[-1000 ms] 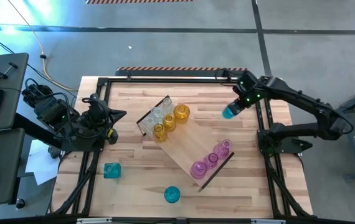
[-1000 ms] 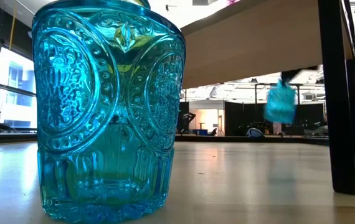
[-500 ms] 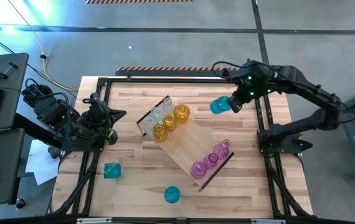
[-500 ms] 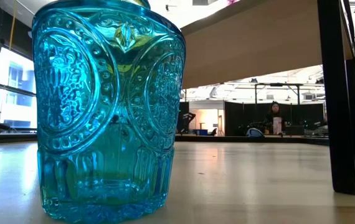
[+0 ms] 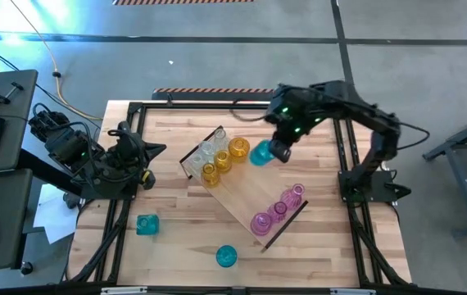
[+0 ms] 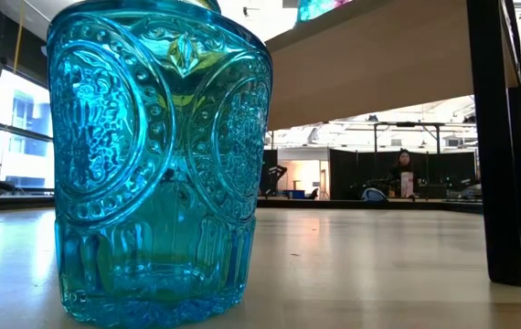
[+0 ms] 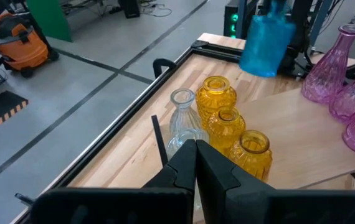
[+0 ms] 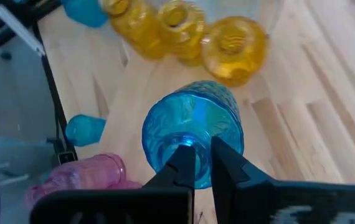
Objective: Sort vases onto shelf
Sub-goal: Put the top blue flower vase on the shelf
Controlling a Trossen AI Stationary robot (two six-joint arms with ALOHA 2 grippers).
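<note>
My right gripper [image 5: 271, 151] [image 8: 201, 163] is shut on a teal vase [image 5: 260, 153] [image 8: 193, 127] above the shelf [image 5: 242, 192], next to three amber vases [image 5: 239, 148] and three clear ones [image 5: 211, 144] standing at the shelf's far left end. Three pink vases [image 5: 280, 207] stand at its near right end. Two more teal vases [image 5: 147, 224] [image 5: 226, 256] rest on their bases on the table, one filling the low view [image 6: 160, 164]. My left gripper [image 5: 160, 149] [image 7: 196, 158] waits shut at the table's left edge. My right gripper pinches the rim of the teal vase's mouth [image 8: 210, 144] between its two fingers; one finger seems to be inside the mouth and one outside. The fingers come from above, slanting down. The vase hangs below them, body down, lifted clear of shelf and table [image 7: 265, 40].
The shelf lies slantwise across the table's middle, its dark end piece [image 6: 503, 137] standing on the tabletop. Bare board [image 5: 254, 184] shows between the amber and pink groups. A black frame [image 5: 344, 156] runs round the table. A person [image 6: 403, 172] sits far off in the room.
My right gripper has carried the teal vase up and toward the table's left, from near the far right edge to above the shelf beside the amber vases. The vase has risen to the low view's top edge.
</note>
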